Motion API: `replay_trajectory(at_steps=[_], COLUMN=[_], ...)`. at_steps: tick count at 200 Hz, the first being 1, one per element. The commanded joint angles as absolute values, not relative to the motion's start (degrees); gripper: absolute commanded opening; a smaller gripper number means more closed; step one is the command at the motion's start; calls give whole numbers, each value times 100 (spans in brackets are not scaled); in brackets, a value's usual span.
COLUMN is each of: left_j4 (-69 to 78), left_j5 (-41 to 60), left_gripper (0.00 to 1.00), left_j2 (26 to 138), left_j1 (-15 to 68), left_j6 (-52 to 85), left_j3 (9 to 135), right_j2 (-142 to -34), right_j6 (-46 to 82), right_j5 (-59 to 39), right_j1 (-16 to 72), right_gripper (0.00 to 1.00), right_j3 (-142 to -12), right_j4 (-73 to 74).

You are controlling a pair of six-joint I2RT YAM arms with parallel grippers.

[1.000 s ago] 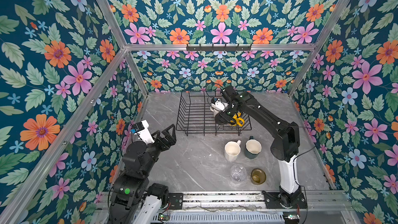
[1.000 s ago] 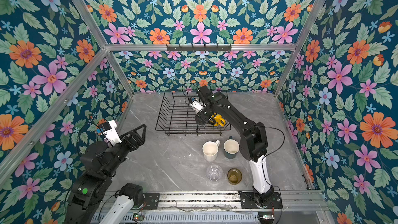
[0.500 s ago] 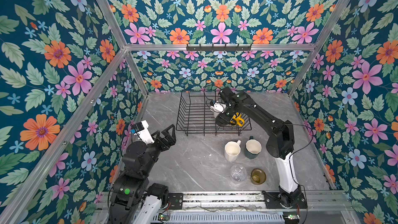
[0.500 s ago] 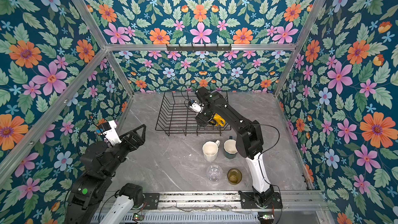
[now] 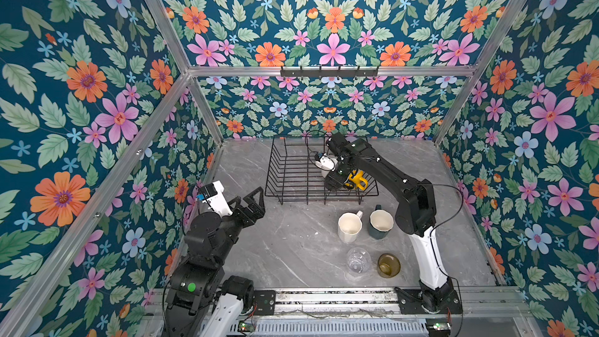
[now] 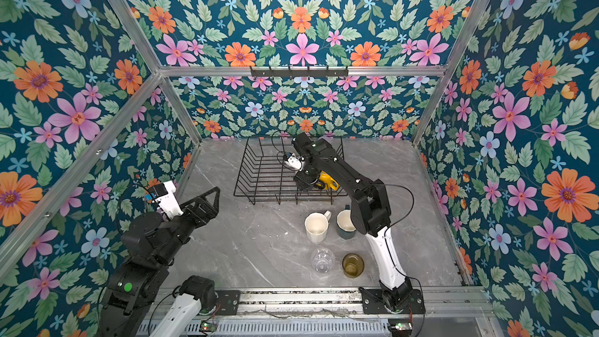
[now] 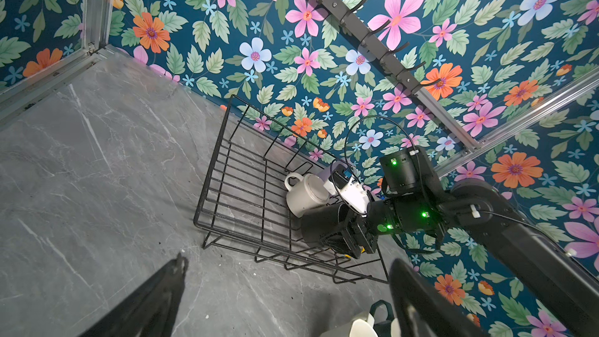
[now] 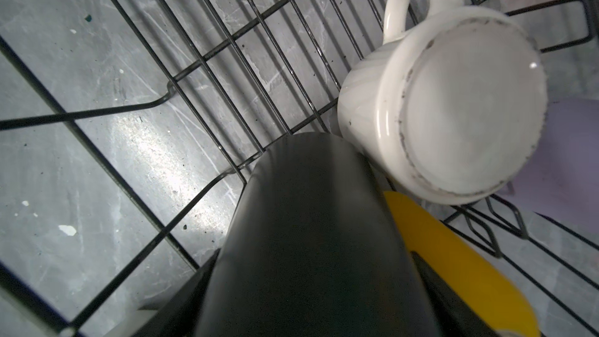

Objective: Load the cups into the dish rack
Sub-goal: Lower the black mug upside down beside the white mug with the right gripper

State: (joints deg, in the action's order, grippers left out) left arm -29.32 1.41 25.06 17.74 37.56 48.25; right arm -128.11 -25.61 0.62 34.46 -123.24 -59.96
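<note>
Both top views give you bright, even light, with only soft shadows on the surface (image 5: 291, 248). In the right wrist view, glare whitens a patch of that surface, the close black mug (image 8: 308, 238) is blurred, and the base of the white mug (image 8: 460, 108) looks washed out.

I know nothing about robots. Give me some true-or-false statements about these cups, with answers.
1. The right end effector holds a black mug inside the dish rack. True.
2. The white mug in the rack stands mouth up. False: it is bottom up.
3. Four cups stand on the table outside the rack. True: cream mug, dark green mug, clear glass, amber glass.
4. The left end effector grips the clear glass. False: it is open and empty.
5. The yellow mug is on the table. False: it is in the rack.
</note>
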Motion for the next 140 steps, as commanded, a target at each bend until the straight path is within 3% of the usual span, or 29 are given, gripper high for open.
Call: replay_trajectory(at_steps=[1, 39, 71, 140], left_j4=[-2892, -2892, -2892, -2898], left_j5=[85, 88, 79, 79], left_gripper=[100, 100, 100, 100], left_j2=[2507, 2532, 2530, 2566], left_j1=[1775, 1771, 1775, 1775], left_j6=[3674, 3674, 3669, 3654], left_j3=[4817, 4819, 4816, 4852], right_j2=[-12876, -12966, -13027, -13144], right_j6=[-2699, -2684, -2662, -2628], right_j5=[67, 87, 37, 26], right_j1=[3452, 3455, 3457, 3466], right_gripper=[0, 0, 21, 53], right_j3=[-12392, -12382, -12390, -12394], right_j4=[-6174, -6213, -6268, -6377])
